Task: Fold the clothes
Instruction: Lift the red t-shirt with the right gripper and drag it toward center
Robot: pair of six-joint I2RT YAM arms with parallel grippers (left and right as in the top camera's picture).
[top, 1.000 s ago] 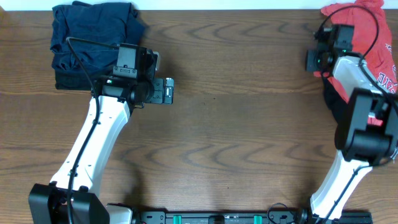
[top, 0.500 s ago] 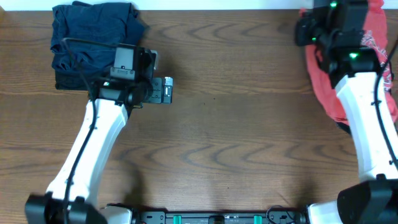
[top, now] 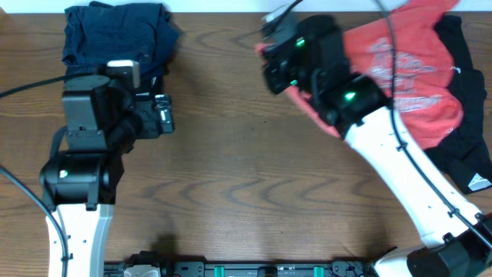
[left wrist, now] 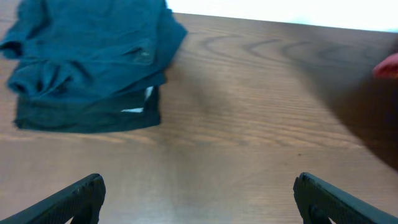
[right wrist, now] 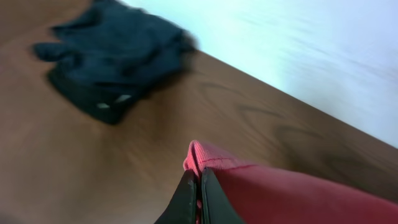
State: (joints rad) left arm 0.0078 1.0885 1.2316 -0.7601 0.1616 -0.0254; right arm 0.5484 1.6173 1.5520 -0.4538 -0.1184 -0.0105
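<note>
The coral-red T-shirt (top: 400, 65) with white lettering is stretched across the table's far right, over a black garment (top: 461, 146) with a small white logo. My right gripper (top: 265, 54) is shut on the shirt's hem and holds it toward the table's middle. In the right wrist view the fingers (right wrist: 199, 190) pinch the red hem (right wrist: 208, 155). My left gripper (top: 165, 119) is open and empty above bare wood; its fingers (left wrist: 199, 196) stand wide apart.
A folded dark blue garment pile (top: 115, 38) lies at the far left corner, also in the left wrist view (left wrist: 87, 68) and the right wrist view (right wrist: 115, 56). The wooden table (top: 246, 185) has a white edge at the back.
My right gripper has pulled the red shirt's hem from the far right corner leftward to the table's middle, spreading it out. My left arm drew back to the left and up.
</note>
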